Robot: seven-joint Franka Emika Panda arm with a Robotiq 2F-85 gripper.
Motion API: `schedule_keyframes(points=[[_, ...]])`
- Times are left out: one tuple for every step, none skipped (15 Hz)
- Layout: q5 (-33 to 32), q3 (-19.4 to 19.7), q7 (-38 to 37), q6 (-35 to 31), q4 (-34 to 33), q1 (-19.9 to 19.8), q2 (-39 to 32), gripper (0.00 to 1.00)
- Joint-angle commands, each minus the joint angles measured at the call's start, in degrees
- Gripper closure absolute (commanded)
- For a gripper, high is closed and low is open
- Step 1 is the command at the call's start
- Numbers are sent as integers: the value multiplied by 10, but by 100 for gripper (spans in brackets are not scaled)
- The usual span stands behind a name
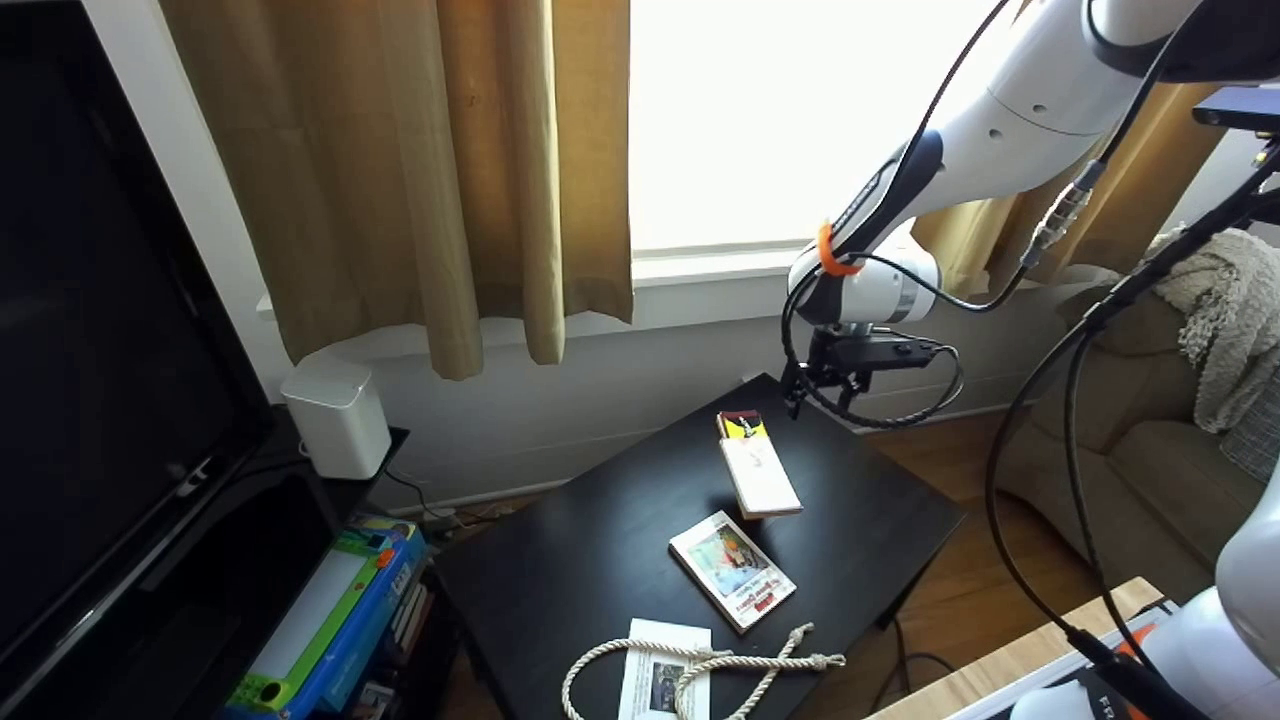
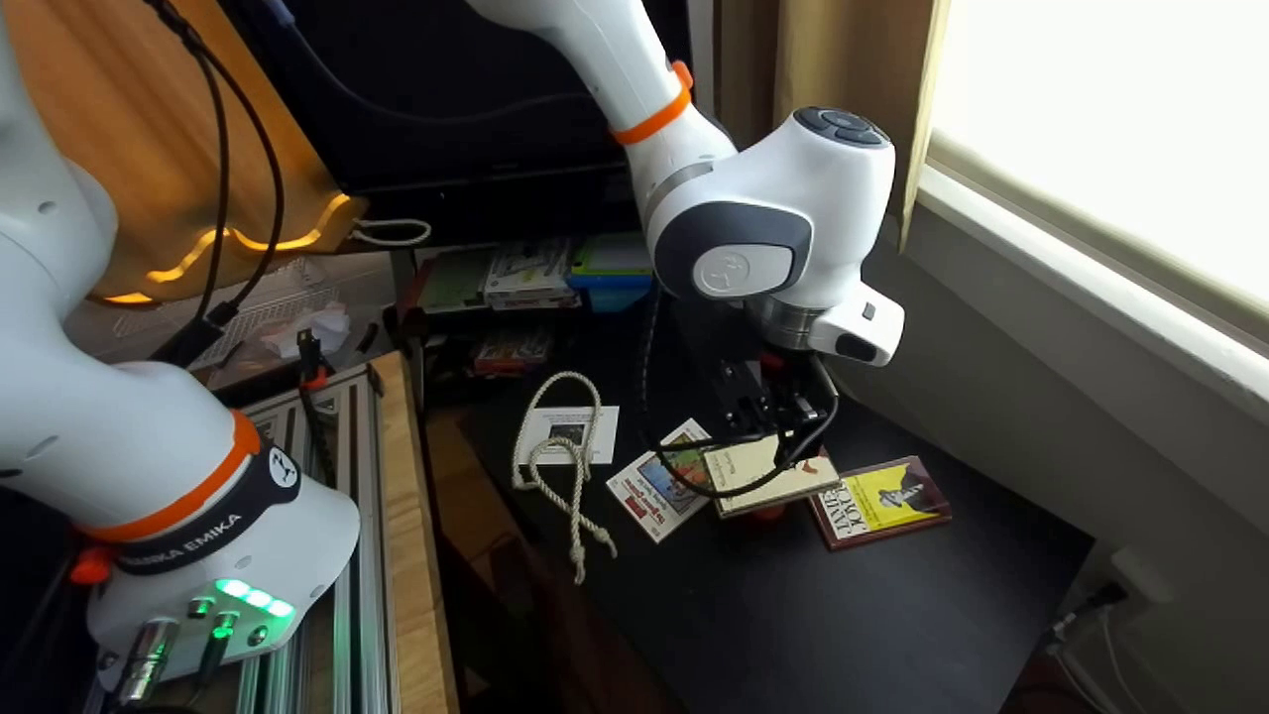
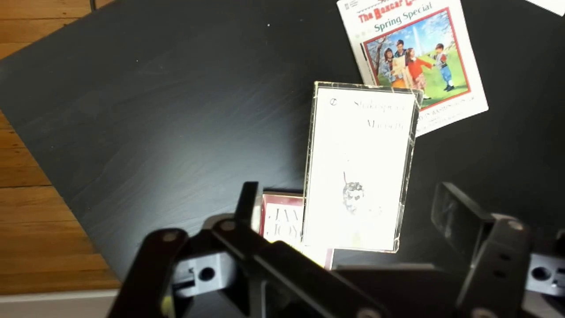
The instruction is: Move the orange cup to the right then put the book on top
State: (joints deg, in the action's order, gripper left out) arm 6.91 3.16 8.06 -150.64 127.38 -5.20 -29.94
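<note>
Only a small reddish-orange part of the orange cup (image 2: 768, 514) shows in an exterior view, under the edge of a pale Macbeth book (image 2: 768, 474). That book appears raised off the table, seemingly resting on the cup. It also shows in an exterior view (image 1: 760, 470) and the wrist view (image 3: 359, 163). The book with the yellow part and dark figure (image 2: 887, 501) lies on the table, partly covered in the wrist view (image 3: 282, 218) and in an exterior view (image 1: 743, 427). My gripper (image 3: 347, 196) is open and empty above the books, fingers wide apart. It also shows in an exterior view (image 1: 820, 403).
A Boxcar Children book (image 1: 735, 570) lies beside the pale book on the black table (image 1: 560, 560). A white leaflet (image 1: 665, 632) with a looped rope (image 1: 740, 662) lies farther along. The wall and window sill (image 1: 710, 265) stand behind the table. A television (image 1: 90, 350) stands at one side.
</note>
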Motion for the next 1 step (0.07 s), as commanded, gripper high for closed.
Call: schedule_keyframes(points=[[-9, -9, -7, 0, 0, -9, 1, 0]])
